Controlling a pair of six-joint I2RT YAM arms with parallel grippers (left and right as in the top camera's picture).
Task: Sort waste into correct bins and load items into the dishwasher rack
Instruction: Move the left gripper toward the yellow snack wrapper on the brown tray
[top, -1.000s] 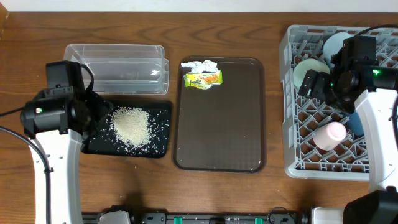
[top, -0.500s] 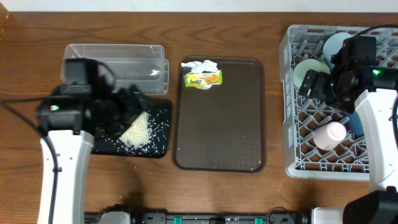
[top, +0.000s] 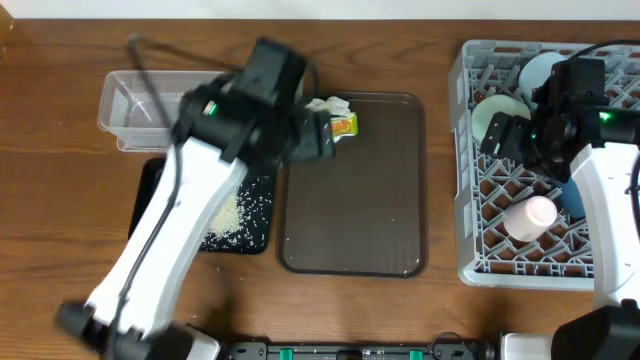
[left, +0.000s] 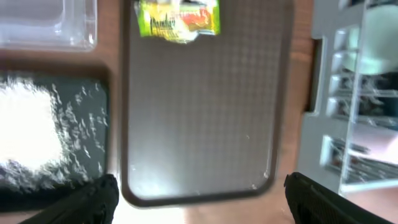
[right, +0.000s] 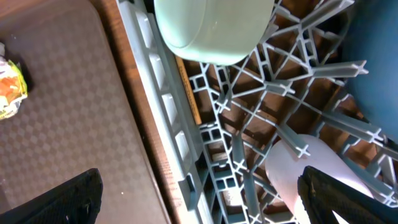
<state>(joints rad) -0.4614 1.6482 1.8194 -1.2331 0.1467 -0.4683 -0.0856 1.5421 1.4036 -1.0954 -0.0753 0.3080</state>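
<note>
1. Find the left tool (top: 310, 140) over the far-left corner of the brown serving tray (top: 370, 200), swung there within the last second from above the black tray (top: 255, 238) just left of it.
2. Read it in the left wrist view as spread wide and gripping nothing.
3. See the rice (top: 228, 215) heaped in the black tray as before, with loose grains around the heap; count that waste as sorted.
4. Spot the yellow wrapper (left: 179, 18) on that far-left corner, right against the white tissue (top: 325, 104), neither yet lifted. Judge these the next pick, likely bound for the clear container (top: 130, 110) left of the brown serving tray.
5. Note no change at the right tool (right: 199, 199): hanging over the dishwasher rack (top: 465, 230) right of the brown serving tray, wide open, empty.
6. Count the mint-green bowl (right: 211, 25), pink cup (top: 535, 215), light-blue bowl (top: 540, 68) and dark-blue bowl (right: 376, 68) inside the rack; loading looks finished.
</note>
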